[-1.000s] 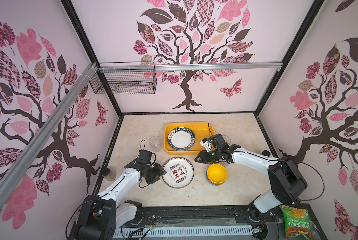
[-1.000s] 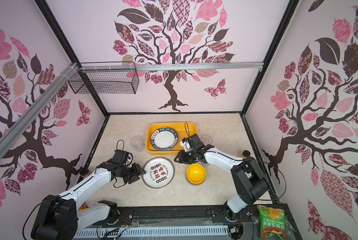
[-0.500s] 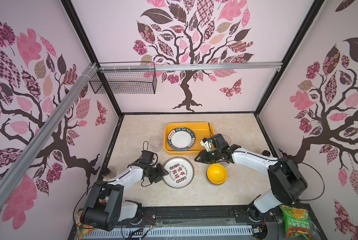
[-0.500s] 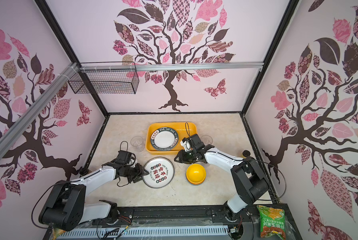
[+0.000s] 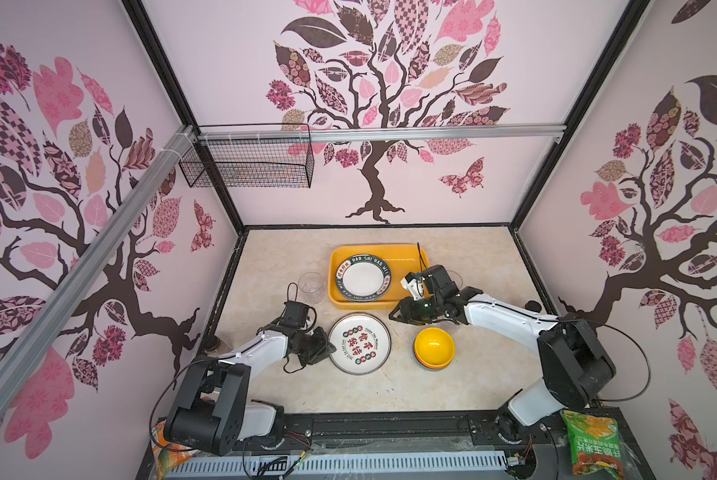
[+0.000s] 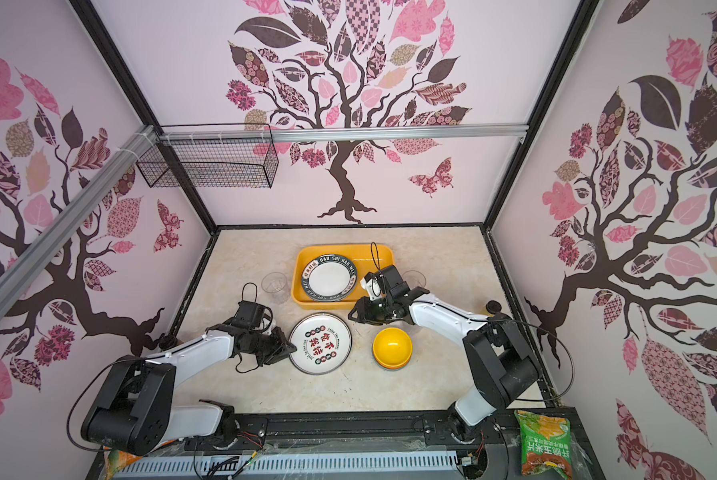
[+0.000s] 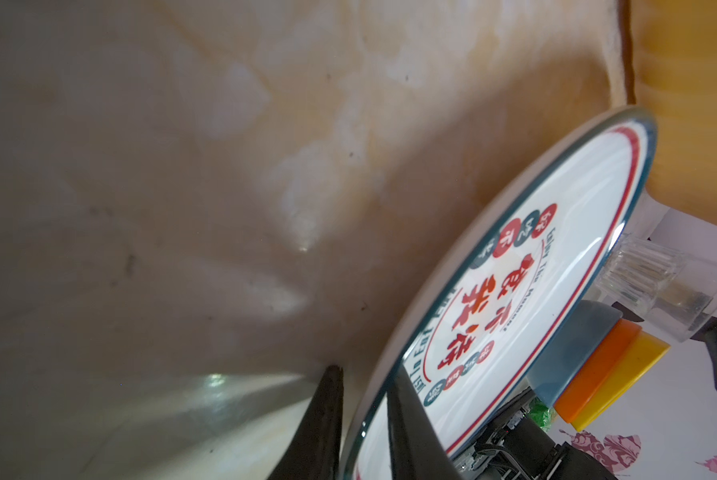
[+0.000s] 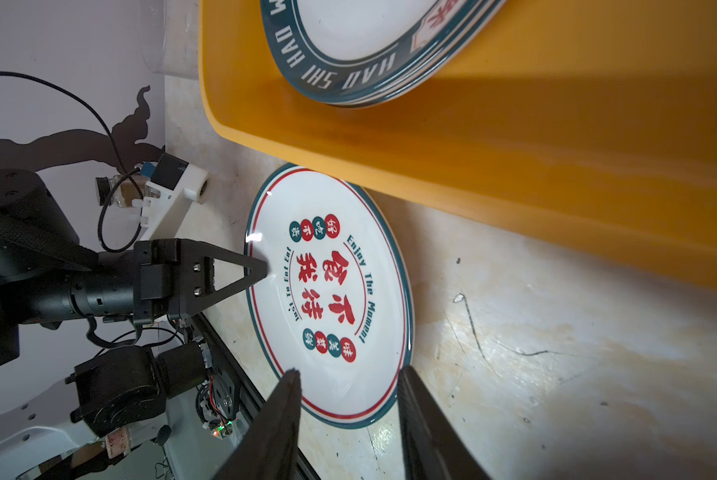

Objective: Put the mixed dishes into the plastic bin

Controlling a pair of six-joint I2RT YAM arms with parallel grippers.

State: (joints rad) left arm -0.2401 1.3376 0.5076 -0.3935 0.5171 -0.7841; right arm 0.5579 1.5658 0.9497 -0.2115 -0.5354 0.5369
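My L tool sits narrow astride plate rim for a pinch-lift, grip unclear; R tool half-open, empty, by bin.

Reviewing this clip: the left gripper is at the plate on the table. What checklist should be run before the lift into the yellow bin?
1. Rim of the table plate between the left gripper's jaws: ok.
2. Grip firm on that rim: cannot tell.
3. Empty right gripper, jaws apart: ok.
4. Route to the bin clear: probably not ok; the right gripper hovers at its near corner.
5. Free floor beside the bin plate: ok.
6. Gap between bowl stack and table plate: ok.
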